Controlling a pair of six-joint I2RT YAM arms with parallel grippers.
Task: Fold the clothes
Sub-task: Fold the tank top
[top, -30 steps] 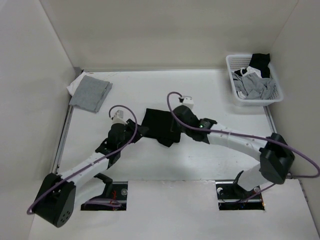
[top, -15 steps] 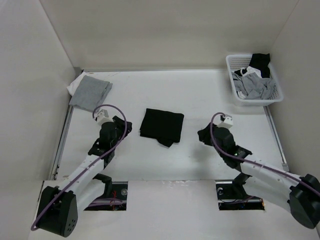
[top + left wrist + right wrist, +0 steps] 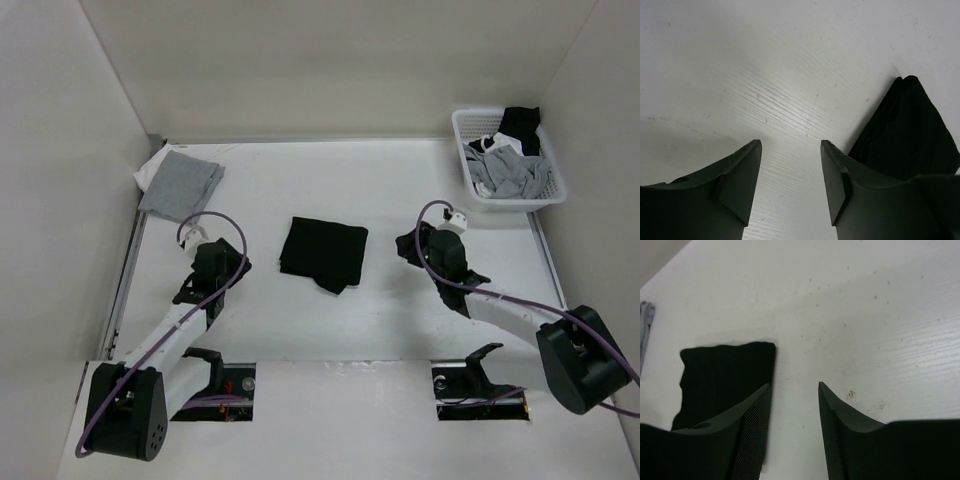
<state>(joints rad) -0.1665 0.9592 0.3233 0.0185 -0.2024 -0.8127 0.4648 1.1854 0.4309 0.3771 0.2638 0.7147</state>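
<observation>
The black shorts point(image 3: 323, 253), soft matte cloth folded into a rough rectangle, lie flat in the middle of the white, faintly grained counter point(image 3: 400, 185). On either side, apart from them, the left hand point(image 3: 790, 145) and right hand point(image 3: 795, 386) keep their dark fingers partly open, holding nothing.

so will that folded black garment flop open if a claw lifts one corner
Probably flops open: the black garment is soft, loosely layered cloth with a corner poking out. Thin, so likely light; a push might bunch it.
</observation>
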